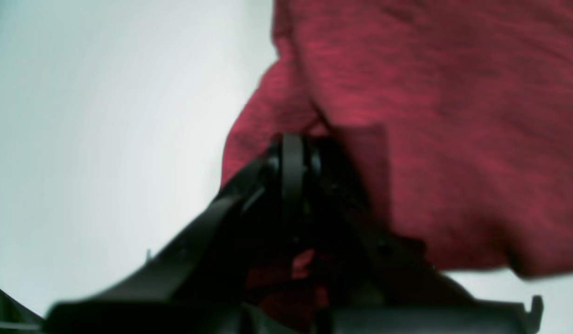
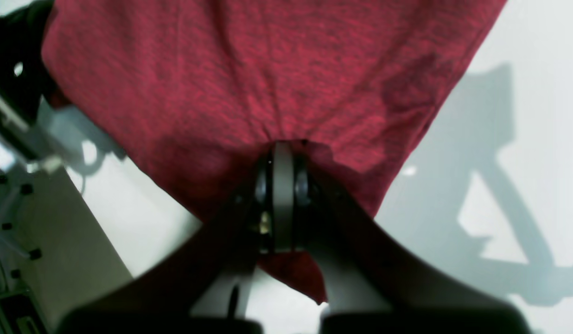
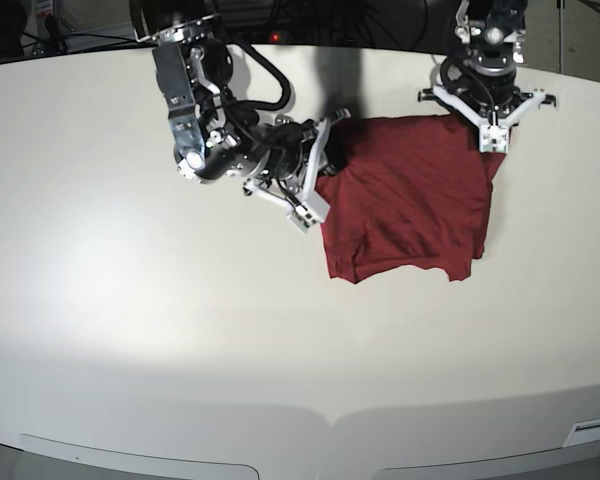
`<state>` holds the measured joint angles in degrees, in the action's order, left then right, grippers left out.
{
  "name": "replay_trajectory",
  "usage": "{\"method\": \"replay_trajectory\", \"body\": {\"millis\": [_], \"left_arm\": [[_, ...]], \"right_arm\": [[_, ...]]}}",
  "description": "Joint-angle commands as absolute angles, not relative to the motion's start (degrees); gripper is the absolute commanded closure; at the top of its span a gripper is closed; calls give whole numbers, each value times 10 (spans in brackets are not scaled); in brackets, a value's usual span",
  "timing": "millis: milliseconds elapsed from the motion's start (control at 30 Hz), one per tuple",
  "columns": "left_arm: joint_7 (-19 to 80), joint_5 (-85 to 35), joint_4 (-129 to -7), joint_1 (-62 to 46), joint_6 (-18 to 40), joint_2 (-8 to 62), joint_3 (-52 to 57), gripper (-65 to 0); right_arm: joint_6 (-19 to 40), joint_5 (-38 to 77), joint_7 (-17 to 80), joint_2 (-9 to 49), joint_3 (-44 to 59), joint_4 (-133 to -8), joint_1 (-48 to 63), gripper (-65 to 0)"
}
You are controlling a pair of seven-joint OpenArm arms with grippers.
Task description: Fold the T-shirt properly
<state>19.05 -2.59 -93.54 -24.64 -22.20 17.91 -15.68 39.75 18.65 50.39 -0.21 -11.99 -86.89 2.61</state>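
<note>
The dark red T-shirt (image 3: 405, 200) lies on the white table (image 3: 130, 300), right of centre toward the back, with its back edge held up. My right gripper (image 3: 325, 150) is at the shirt's left edge, shut on a pinch of the cloth; the wrist view shows the T-shirt (image 2: 249, 79) bunched at the closed gripper (image 2: 283, 146). My left gripper (image 3: 492, 145) is at the shirt's back right corner, shut on the cloth; in its wrist view the T-shirt (image 1: 435, 116) gathers at the closed gripper (image 1: 293, 139).
Cables and dark equipment (image 3: 310, 20) lie behind the table's back edge. The table's front edge (image 3: 330, 415) curves across the bottom. The table edge and floor fittings (image 2: 17, 241) show at the left in the right wrist view.
</note>
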Motion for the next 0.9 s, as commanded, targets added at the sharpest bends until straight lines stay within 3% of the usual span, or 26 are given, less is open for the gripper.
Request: {"method": "replay_trajectory", "body": {"millis": [0, 233, 500, 700, 867], "left_arm": [[214, -30, -936, -248, -226, 183, -144, 0], [225, -30, -961, -254, -225, 183, -103, 0], [218, -18, -1115, -297, -225, 189, -102, 0], [228, -9, -1204, -342, -226, 223, -102, 0], [224, -8, -1249, -417, -234, 240, -102, 0]], "right_arm": [[400, 182, 505, -3, -120, -878, 26, 0], [400, 182, 481, -3, -119, -907, 25, 0], [400, 182, 486, -2, -119, -983, 13, 0], [386, 190, 528, 19, -119, -1039, 17, 0], [385, 261, 582, 42, -83, -1134, 55, 0]]}}
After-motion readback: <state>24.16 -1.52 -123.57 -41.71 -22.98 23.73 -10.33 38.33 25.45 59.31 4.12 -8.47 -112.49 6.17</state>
